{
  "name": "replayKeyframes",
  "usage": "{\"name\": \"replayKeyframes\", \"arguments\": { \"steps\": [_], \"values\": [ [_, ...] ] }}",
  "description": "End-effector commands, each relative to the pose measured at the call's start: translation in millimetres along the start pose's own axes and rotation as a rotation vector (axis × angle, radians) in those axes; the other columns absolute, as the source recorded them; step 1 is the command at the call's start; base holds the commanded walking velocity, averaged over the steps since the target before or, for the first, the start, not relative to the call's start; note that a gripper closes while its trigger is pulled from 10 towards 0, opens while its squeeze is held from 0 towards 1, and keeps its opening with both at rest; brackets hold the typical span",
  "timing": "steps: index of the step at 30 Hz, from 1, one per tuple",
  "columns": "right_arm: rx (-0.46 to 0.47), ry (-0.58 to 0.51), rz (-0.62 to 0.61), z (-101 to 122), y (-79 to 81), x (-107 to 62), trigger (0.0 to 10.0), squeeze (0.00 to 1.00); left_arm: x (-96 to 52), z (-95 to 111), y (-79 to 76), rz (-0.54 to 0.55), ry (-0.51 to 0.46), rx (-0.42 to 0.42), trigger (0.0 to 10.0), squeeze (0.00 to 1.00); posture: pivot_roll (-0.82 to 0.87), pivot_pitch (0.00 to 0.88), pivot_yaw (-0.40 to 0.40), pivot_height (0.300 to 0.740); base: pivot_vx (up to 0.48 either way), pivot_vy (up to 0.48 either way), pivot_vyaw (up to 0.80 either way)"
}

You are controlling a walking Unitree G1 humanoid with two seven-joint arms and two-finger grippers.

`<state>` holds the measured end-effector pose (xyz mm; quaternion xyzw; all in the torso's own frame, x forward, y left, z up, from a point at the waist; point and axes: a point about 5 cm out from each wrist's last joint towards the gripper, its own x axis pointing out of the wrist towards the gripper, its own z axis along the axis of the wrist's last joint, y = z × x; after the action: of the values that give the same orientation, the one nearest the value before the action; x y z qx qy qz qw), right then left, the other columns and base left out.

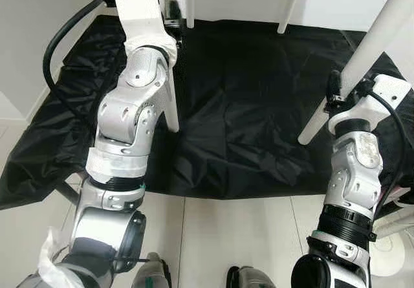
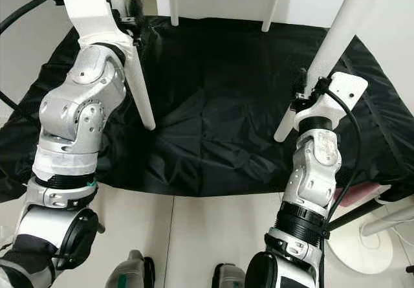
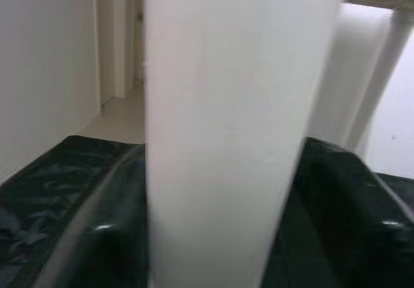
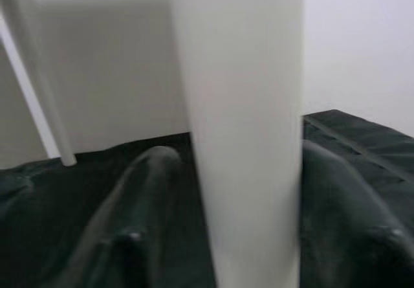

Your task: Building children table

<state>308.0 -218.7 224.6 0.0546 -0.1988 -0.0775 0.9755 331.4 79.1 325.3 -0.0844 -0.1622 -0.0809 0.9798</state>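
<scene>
Each gripper (image 3: pixel 213 249) (image 4: pixel 252 249) has a table leg (image 3: pixel 220 107) (image 4: pixel 246 107) between its fingers.

The black sheet (image 1: pixel 246 120) looks like thin, shiny, wrinkly plastic. The white table legs (image 2: pixel 139 87) are smooth and matt (maybe painted wood). The floor (image 1: pixel 246 236) is smooth tile.

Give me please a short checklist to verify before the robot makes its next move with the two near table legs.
1. Left gripper around the left near leg: ok, leg sits between the jaws.
2. Right gripper around the right near leg: ok.
3. Firm clamp on both legs: cannot tell.
4. Both far legs resting on the black sheet: ok.
5. Tabletop level: cannot tell.
</scene>
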Motion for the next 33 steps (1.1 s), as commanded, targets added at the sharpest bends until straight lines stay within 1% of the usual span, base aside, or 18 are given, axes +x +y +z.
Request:
{"name": "replayKeyframes", "arguments": {
  "steps": [1,3,4,5,6,7,8,33],
  "values": [
    [0.038,0.008,0.069,-8.2,16.2,-2.3,10.0,1.00,-8.8,6.0,-23.8,-0.301,-0.041,0.034,10.0,1.00,0.02,0.000,0.000,0.740,0.000,0.000,0.00],
    [0.038,0.008,0.069,-8.2,16.2,-2.3,10.0,1.00,-8.8,6.0,-23.8,-0.301,-0.041,0.034,10.0,1.00,0.02,0.000,0.000,0.740,0.000,0.000,0.00],
    [0.038,-0.005,0.069,-7.2,16.1,-3.5,10.0,1.00,-10.0,4.5,-22.3,-0.302,-0.037,0.052,10.0,1.00,0.02,0.000,0.000,0.740,0.000,0.000,0.00],
    [0.038,-0.005,0.069,-7.2,16.1,-3.5,10.0,1.00,-10.0,4.5,-22.3,-0.302,-0.037,0.052,10.0,1.00,0.02,0.000,0.000,0.740,0.000,0.000,0.00],
    [0.036,-0.015,0.066,-6.1,15.8,-5.7,10.0,1.00,-14.1,0.5,-18.1,-0.295,-0.028,0.081,10.0,0.71,0.02,0.000,0.000,0.740,0.000,0.000,0.00],
    [0.030,-0.023,0.065,-5.3,15.7,-8.0,10.0,1.00,-18.6,-3.0,-13.8,-0.285,-0.022,0.099,10.0,0.00,0.02,0.000,0.000,0.740,0.000,0.000,0.00],
    [0.026,-0.027,0.065,-4.9,15.6,-9.5,10.0,1.00,-21.7,-5.1,-11.2,-0.279,-0.018,0.109,10.0,0.00,0.02,0.122,0.054,0.740,0.000,0.000,0.00],
    [0.026,-0.027,0.065,-4.9,15.6,-9.5,10.0,1.00,-21.7,-5.1,-11.2,-0.279,-0.018,0.109,10.0,0.00,0.02,0.122,0.054,0.740,0.000,0.000,0.00]
  ]
}}
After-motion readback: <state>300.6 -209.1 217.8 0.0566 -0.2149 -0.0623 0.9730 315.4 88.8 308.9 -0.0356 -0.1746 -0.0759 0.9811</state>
